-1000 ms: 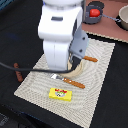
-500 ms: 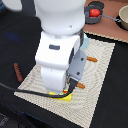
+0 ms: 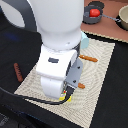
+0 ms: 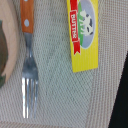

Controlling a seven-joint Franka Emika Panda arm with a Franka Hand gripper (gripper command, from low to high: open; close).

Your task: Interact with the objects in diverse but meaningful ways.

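Franka arm, one, bulking low over a woven placemat in the exterior view and hiding most of what lies under it. Flat yellow box, butter label with red band and cow: cut off by the top edge of the wrist view, flat on the mat just beside a wooden-handled fork; in the exterior view only a yellow sliver shows at the arm's near edge. Gripper: in neither view, so whether the jaws are spread or pressed together cannot be told. Step in hand, as judged: a descent to grasp the box. To do it well, centre over the box, span its short side, keep clear of the fork. Exterior view only: red tomato in a grey pot at the far side, thin brown sausage off the mat on the exterior view's left, orange knife handle.
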